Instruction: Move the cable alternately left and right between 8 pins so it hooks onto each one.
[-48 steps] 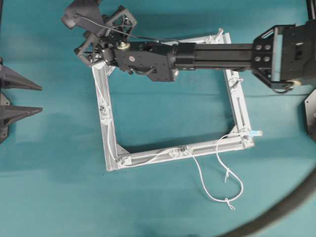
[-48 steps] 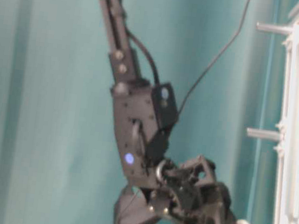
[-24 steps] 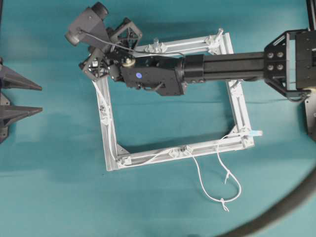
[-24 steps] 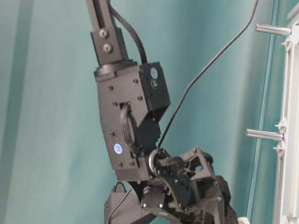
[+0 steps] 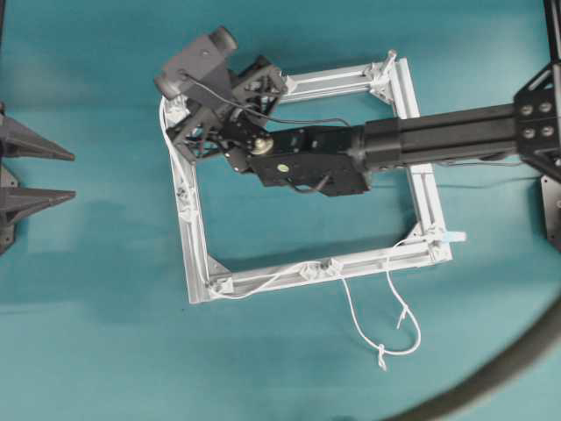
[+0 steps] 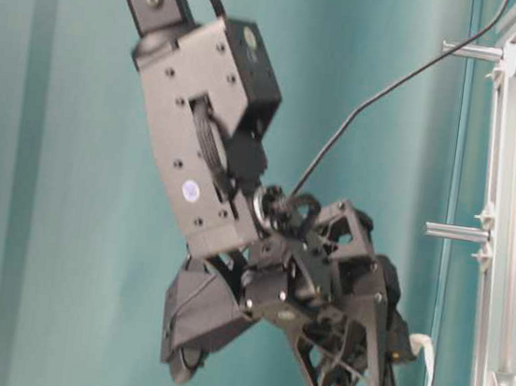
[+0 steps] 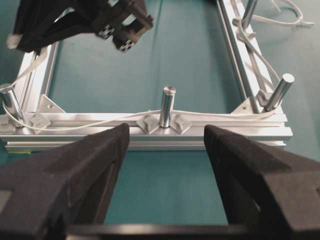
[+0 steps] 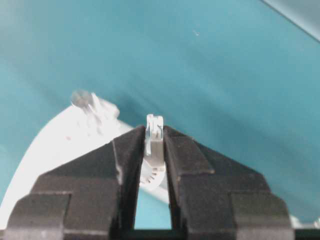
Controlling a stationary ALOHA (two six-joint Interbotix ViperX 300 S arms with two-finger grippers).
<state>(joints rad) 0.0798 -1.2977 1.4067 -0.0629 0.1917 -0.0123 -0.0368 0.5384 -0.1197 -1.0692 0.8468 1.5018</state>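
Teal cloth covers the surface (image 5: 96, 333), and on it lies the square aluminium frame (image 5: 195, 237). My right pincer (image 8: 155, 150) is clamped on the cable's plug tip (image 8: 154, 137), and since a second ago it has swung from just outside the frame's top-left corner to right over that corner. The cable (image 5: 263, 282) runs up the left rail, along the bottom rail past the pins (image 7: 167, 105), then loops loose on the cloth below; that loop has pulled in smaller. My left pincer (image 7: 165, 165) hangs wide open, empty, facing the frame. A thick dark hose (image 5: 500, 368) curves across the bottom-right.
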